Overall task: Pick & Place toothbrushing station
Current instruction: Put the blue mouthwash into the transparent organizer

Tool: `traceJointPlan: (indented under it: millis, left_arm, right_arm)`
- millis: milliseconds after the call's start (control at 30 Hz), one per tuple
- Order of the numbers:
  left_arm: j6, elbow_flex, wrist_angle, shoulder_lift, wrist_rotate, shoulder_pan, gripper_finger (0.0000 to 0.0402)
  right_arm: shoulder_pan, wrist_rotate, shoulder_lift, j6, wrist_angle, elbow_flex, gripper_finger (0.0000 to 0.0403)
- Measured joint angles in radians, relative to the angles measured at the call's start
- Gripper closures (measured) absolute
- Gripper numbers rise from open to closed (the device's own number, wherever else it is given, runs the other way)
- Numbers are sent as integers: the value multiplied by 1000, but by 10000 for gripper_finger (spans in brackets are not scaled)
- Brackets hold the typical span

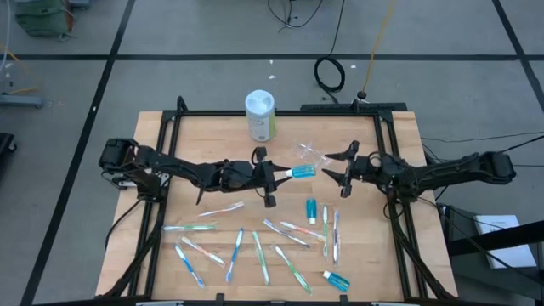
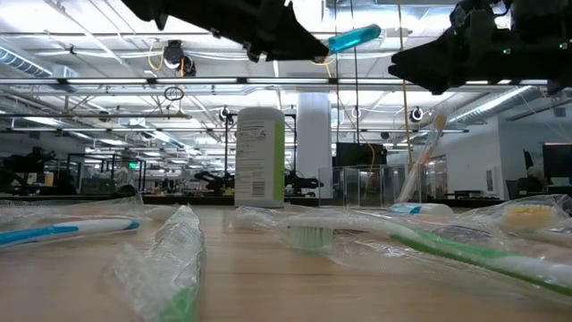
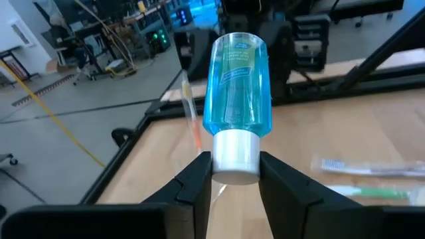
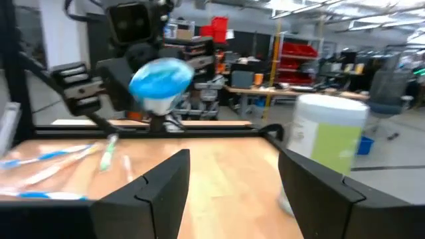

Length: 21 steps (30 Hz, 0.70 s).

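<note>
A small teal bottle hangs over the table's middle with my left gripper (image 1: 277,175) shut on it. It also shows in the low view (image 2: 354,38) and the left wrist view (image 3: 236,83). The clear plastic cup (image 1: 311,155) is just beyond it, toward the far edge. My right gripper (image 1: 337,172) stands open to the right of the bottle, its fingers (image 4: 159,189) pointing at the bottle's free end (image 4: 161,78). Several wrapped toothbrushes (image 1: 259,253) and two more bottles (image 1: 312,210) lie flat on the near half. My left gripper pinches the bottle's white cap (image 3: 234,158) between its two fingers (image 3: 196,182). The fingers come nearly level from the table's left and lie along the bottle. The bottle juts out past the fingertips toward the right, lifted clear of the table, its blue end a little raised.
A tall white-lidded, green-labelled canister (image 1: 260,115) stands upright at the far middle of the wooden table (image 1: 195,140). A black frame (image 1: 280,111) rims the table. Bare wood lies on the far left and far right.
</note>
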State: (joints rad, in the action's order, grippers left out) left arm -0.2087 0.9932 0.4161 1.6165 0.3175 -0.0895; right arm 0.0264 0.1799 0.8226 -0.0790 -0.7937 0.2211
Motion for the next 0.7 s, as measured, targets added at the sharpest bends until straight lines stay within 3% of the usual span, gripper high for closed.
traceJointPlan:
  millis: [200, 400, 700]
  left_arm:
    - [-32, 14, -1, 0, -2, 0, 289]
    - [-25, 14, -31, 0, -2, -1, 289]
    - [24, 15, -88, 0, -5, -3, 289]
  right_arm:
    - [-67, 15, 75, 15, 20, 30, 181]
    - [-114, 105, 130, 16, 21, 30, 181]
    - [-176, 107, 141, 34, 15, 30, 181]
